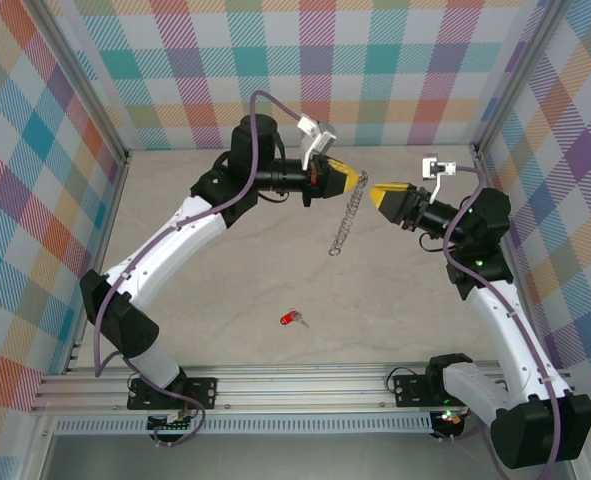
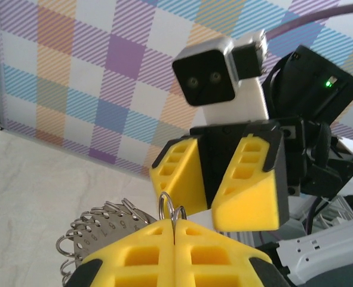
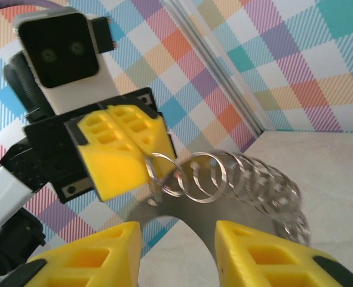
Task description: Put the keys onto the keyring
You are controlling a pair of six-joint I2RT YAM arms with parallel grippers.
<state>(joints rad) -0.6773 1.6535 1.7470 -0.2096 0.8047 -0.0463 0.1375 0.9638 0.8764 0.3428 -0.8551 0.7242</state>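
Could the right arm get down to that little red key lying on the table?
Probably yes: the right gripper is open and empty, and the red key lies alone on the bare table.

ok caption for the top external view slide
Left fingers pinch the dangling keyring, right fingers open beside it, red key alone on the table
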